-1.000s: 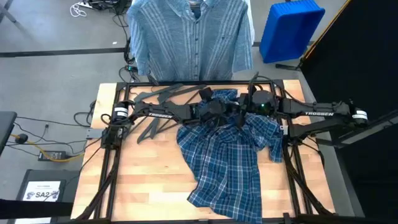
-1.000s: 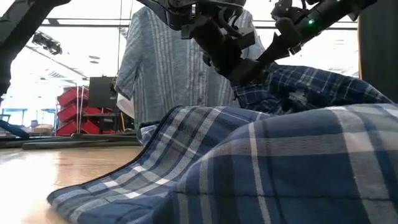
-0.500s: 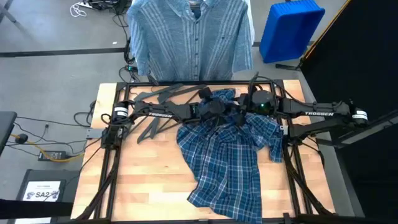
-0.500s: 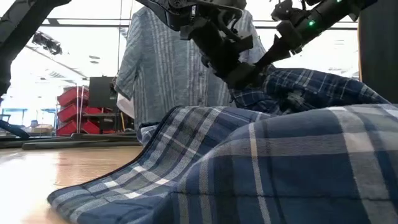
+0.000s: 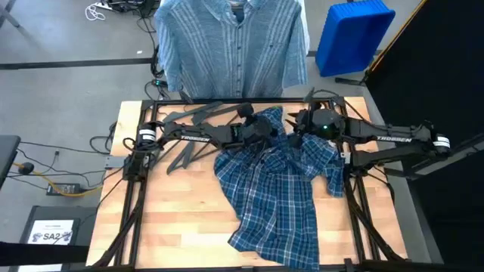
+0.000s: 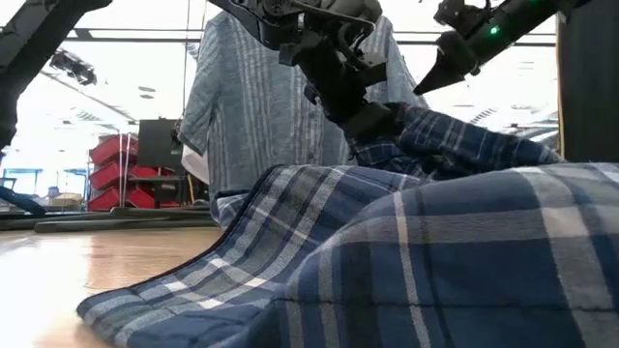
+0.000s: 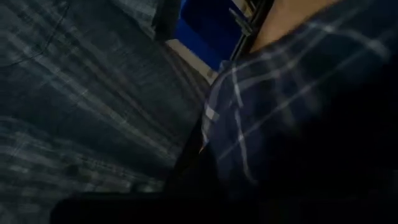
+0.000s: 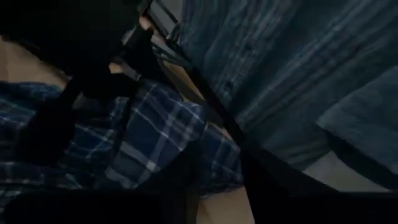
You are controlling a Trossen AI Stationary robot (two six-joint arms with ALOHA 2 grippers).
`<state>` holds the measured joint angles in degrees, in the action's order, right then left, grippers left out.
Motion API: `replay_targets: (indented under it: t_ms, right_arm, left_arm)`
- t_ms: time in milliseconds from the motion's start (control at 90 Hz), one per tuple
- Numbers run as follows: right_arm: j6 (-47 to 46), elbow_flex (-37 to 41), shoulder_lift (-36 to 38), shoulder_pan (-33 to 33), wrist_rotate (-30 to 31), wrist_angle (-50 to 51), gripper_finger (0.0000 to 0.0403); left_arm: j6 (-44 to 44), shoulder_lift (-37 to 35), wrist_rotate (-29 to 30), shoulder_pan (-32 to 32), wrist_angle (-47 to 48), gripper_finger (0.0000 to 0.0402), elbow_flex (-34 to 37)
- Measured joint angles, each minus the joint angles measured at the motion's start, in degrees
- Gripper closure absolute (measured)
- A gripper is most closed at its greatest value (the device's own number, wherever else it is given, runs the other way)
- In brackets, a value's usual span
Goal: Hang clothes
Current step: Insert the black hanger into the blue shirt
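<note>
Plaid shirt: the dark blue plaid shirt (image 5: pixel 276 189) lies spread on the wooden table (image 5: pixel 181 219), with its top part bunched up at the far side, where both arms meet. It looks soft and floppy, with lots of folds.
Left gripper: the left gripper (image 5: pixel 274 133) is at the bunched top of the plaid shirt. In the low view it (image 6: pixel 372 121) looks pinched onto a fold and holds that bit of cloth up off the table. My guess is it lifts the collar end so a hanger can go in.
Right gripper: the right gripper (image 5: pixel 296 125) is just beside the left one, above the shirt. In the low view it (image 6: pixel 432 75) hangs clear of the cloth. I cannot tell if its fingers are open or closed.
Striped shirt: the light blue-grey striped shirt (image 5: pixel 231 45) hangs flat behind the table, so that one looks done. A bit of white peeks out at its edge; I cannot tell what it is.
Hangers: dark hangers (image 5: pixel 189 121) lie in a pile on the table near the left arm. They look hard and thin, with pointy shapes.
Blue bin: a blue bin (image 5: pixel 352 34) stands on the floor past the table.
What is left: the plaid shirt is not on a hanger yet.
</note>
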<state>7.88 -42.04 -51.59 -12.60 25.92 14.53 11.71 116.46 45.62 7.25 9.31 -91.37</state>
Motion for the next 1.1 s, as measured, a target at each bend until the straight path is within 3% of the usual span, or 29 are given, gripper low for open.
replay_targets:
  t_ms: [322, 633, 844, 1100]
  right_arm:
    - [-7.34, -0.02, 9.65, -0.01, -0.36, 7.11, 0.0307]
    - [-15.88, -0.02, 8.39, 2.21, -8.06, 18.32, 0.0291]
    - [-19.58, 0.00, 9.80, 12.68, 7.80, 22.99, 0.0303]
    - [-26.36, 0.00, 12.34, 22.79, 17.86, 27.98, 0.0319]
  left_arm:
    - [-3.39, 0.04, -0.24, 2.02, -2.37, 0.0402, 1.73]
    - [-6.03, -1.54, -1.67, 2.56, -4.95, 0.0402, 1.70]
    - [-7.27, -1.49, -3.24, 3.20, -4.39, 0.0402, 1.70]
    - [-8.32, -1.49, -7.90, 3.56, -6.09, 0.0402, 1.85]
